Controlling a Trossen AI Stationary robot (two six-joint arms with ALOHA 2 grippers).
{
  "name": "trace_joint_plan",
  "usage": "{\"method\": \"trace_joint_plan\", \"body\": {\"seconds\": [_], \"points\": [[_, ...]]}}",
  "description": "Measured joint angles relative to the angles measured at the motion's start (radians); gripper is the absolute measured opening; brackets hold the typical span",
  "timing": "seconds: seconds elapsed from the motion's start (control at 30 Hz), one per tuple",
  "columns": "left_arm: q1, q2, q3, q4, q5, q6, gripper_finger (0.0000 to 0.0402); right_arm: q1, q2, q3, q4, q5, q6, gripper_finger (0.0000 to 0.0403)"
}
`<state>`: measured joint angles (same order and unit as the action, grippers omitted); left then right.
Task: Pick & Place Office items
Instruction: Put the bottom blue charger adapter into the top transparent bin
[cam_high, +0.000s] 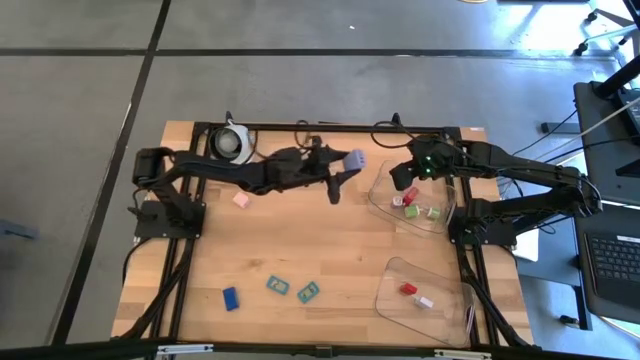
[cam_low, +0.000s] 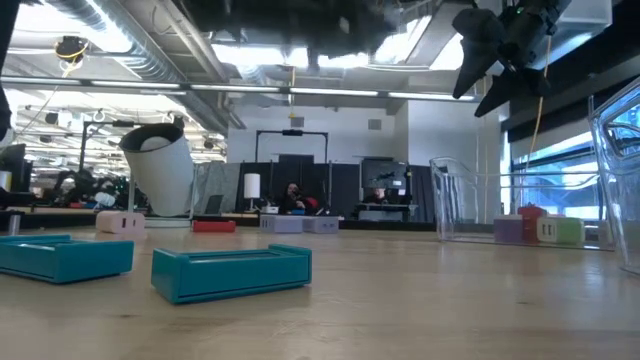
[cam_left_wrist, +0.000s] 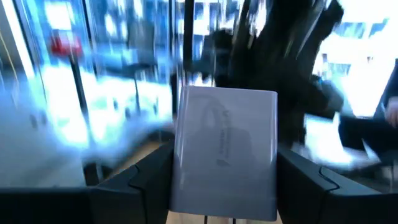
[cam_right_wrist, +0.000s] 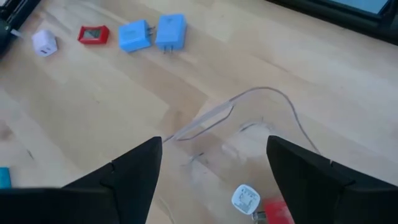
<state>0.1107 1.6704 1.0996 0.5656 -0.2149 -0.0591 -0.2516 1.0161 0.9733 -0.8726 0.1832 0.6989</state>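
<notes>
A: What's nearest in the low view?
B: Two teal blocks (cam_low: 231, 273) on the table (cam_high: 330, 250).
A: Farther back?
B: The left gripper (cam_high: 348, 168) pinches a lavender block (cam_high: 354, 159), raised near the far tray (cam_high: 385, 200); the right gripper (cam_high: 402, 176) above that tray, fingers spread.

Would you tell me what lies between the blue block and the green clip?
A teal clip lies between the blue block and green clip, seen in the high view.
</notes>
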Motion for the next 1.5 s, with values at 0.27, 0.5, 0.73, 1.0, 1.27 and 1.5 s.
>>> {"method": "trace_joint_plan", "body": {"seconds": [0.27,0.5,0.73,1.0,1.27,1.5], "points": [[-0.097,-0.046,0.0,0.156,-0.134,0.232,0.0215,0.0,0.0,0.0,0.005,0.011,-0.004,0.0291],[-0.134,-0.047,0.0,0.169,-0.194,0.26,0.0216,0.0,0.0,0.0,0.023,0.054,-0.008,0.0291],[-0.135,-0.047,0.0,0.139,-0.187,0.256,0.0216,0.0,0.0,0.0,0.066,0.071,0.002,0.0291],[-0.135,-0.047,0.0,-0.056,-0.23,0.255,0.0217,0.0,0.0,-0.001,0.135,-0.009,0.073,0.0291],[-0.117,-0.045,0.0,-0.299,-0.35,0.143,0.0217,0.003,0.009,-0.001,0.176,-0.072,0.147,0.0291],[-0.1,-0.02,0.003,-0.305,-0.317,0.124,0.0217,0.066,0.107,-0.001,0.377,-0.124,0.157,0.0291]]}}
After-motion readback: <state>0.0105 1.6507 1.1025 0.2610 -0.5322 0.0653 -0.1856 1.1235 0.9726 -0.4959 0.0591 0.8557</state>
